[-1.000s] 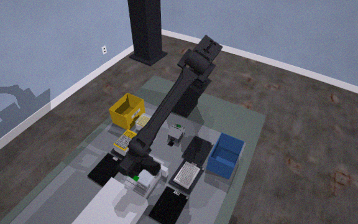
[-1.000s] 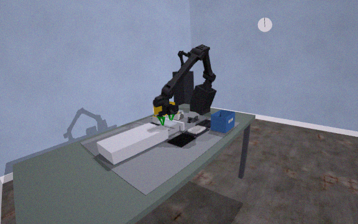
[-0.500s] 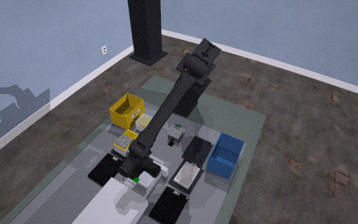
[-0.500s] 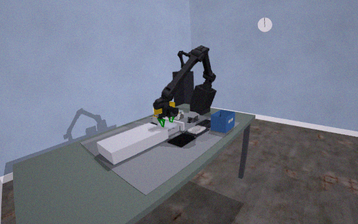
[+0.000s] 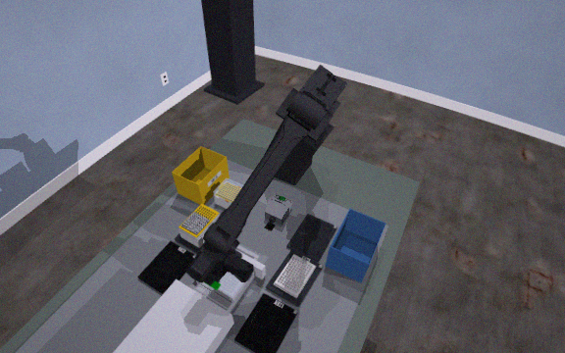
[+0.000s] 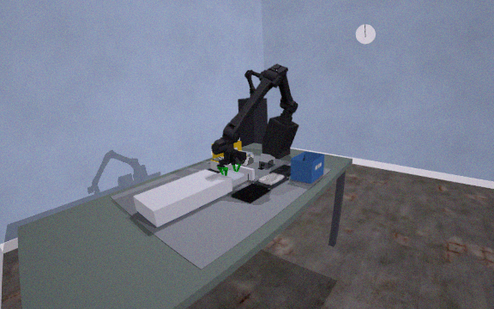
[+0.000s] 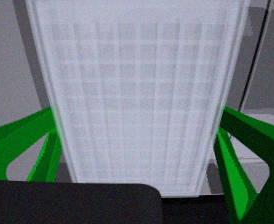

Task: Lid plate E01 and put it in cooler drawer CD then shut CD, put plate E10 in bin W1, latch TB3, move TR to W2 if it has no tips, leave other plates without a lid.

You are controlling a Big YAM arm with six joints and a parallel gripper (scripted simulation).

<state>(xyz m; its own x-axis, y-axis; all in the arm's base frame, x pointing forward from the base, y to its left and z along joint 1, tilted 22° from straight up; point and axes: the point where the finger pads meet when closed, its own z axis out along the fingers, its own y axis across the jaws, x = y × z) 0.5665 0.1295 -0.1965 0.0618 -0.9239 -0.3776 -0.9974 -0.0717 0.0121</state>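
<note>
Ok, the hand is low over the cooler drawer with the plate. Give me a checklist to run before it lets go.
1. Clear plate gripped between the green fingers: ok.
2. Lid on the plate, fully down: cannot tell; the wrist view shows a pale gridded top only.
3. Hand over the open drawer at the cooler's end: ok.
4. Plate flat on the drawer floor inside the ribs: cannot tell, the arm hides it.
5. Long side across the drawer: cannot tell.
6. White plate in its nest, away from the drawer: ok.
</note>
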